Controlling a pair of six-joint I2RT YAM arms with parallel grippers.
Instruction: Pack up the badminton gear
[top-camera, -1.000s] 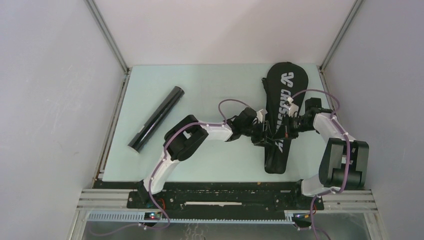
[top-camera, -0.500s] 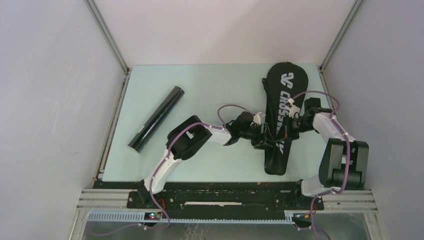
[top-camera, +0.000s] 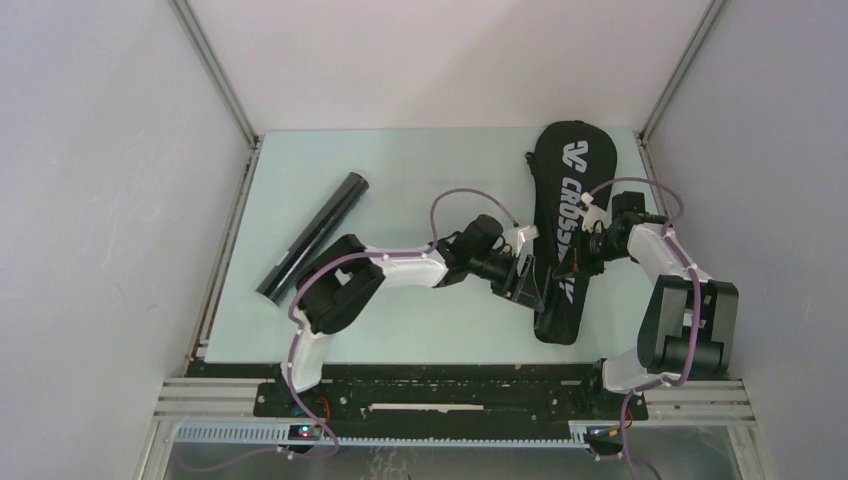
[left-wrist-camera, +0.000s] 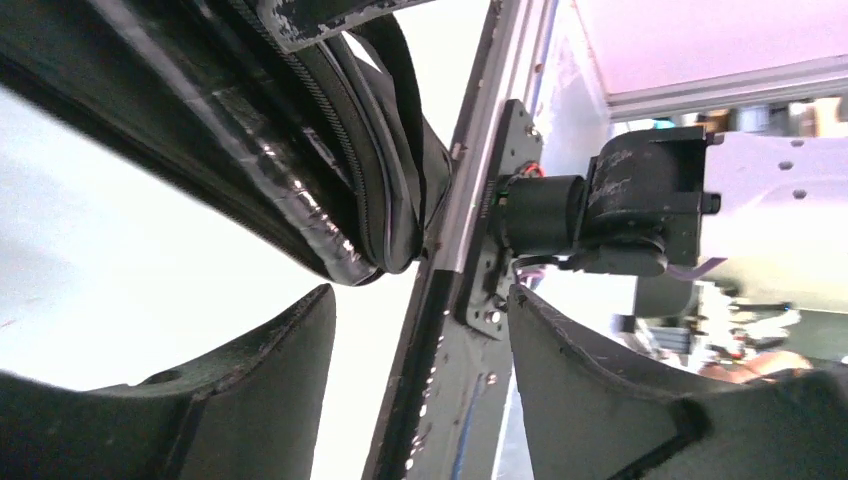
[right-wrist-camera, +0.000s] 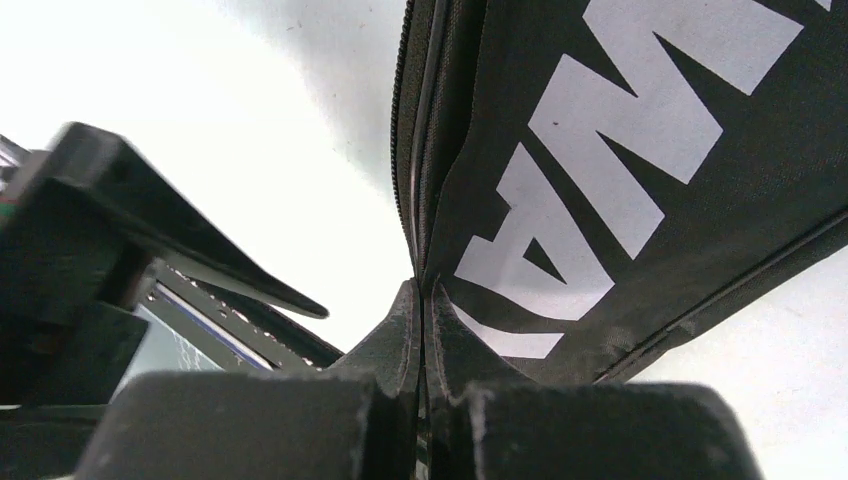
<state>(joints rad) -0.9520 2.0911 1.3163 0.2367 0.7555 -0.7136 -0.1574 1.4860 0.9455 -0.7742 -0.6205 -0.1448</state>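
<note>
Racket-shaped black bag (top-camera: 562, 235), contents hidden, its zippered fabric edge pinched in right gripper (right-wrist-camera: 420, 300); left gripper (left-wrist-camera: 420, 298) fingers apart, bag's seam seemingly just ahead.

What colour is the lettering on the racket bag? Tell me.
White, on a black racket bag; the right wrist view shows it best.

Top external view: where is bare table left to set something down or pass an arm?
Bare table lies between the black tube and the CROSSWAY bag, and between the left arm and the near edge. It is crowded at the bag's middle, where the left gripper and right gripper are.
</note>
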